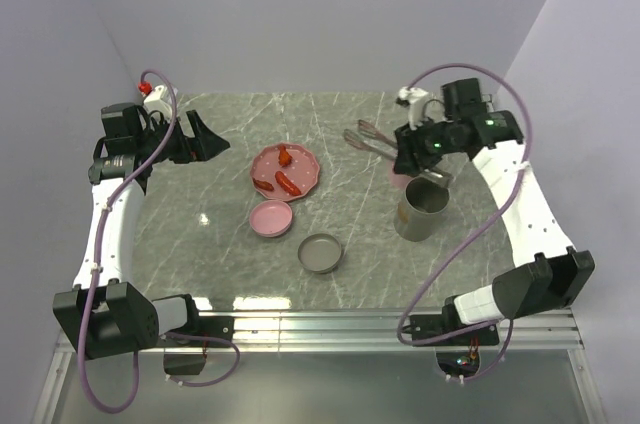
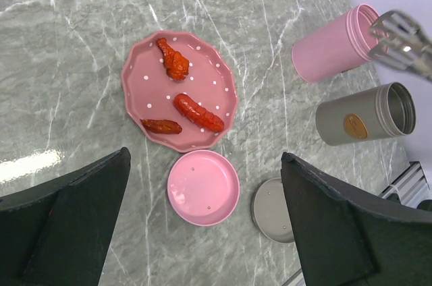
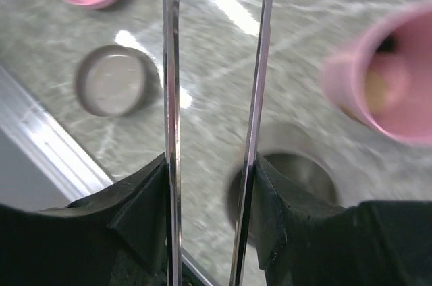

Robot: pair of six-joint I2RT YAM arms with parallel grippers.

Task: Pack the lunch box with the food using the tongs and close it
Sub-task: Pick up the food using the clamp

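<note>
Left jaws wide, right jaws half-closed

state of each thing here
pink cylindrical tub: open, beige piece inside
olive-grey cylindrical tub: open, upright
round pink lid: off, on table
round grey lid: off, on table
pink dotted plate: holds three red pieces
silver metal tongs: gripped, arms apart
left gripper: open, empty
right gripper: holding tongs

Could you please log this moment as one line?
right hand: holding tongs by pink tub | left hand: open | plate: three food pieces | lids: off
</note>
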